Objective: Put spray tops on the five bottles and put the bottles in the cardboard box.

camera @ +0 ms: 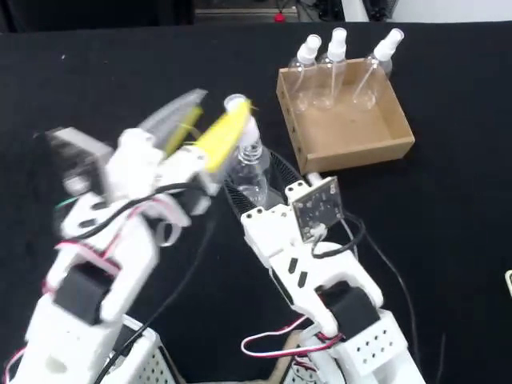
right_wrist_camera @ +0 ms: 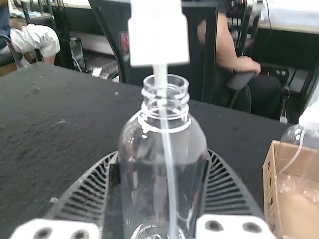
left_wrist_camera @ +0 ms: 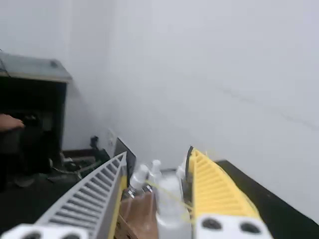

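I'm gripping the bottle [right_wrist_camera: 159, 129] at desk [camera: 456, 240] centre in the right end effector [right_wrist_camera: 163, 157], steadying its body under the unseated spray top [right_wrist_camera: 158, 32]. The left end effector [left_wrist_camera: 157, 154] is moving, part open, beside the spray top, with the cardboard box [camera: 352, 148] at one o'clock.

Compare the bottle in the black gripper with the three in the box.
The held bottle sits in the right gripper, outside the cardboard box; the three bottles stand inside it. The held bottle's spray top is raised above its open neck, only the tube inside; the three bottles' tops look seated. All are clear and upright.
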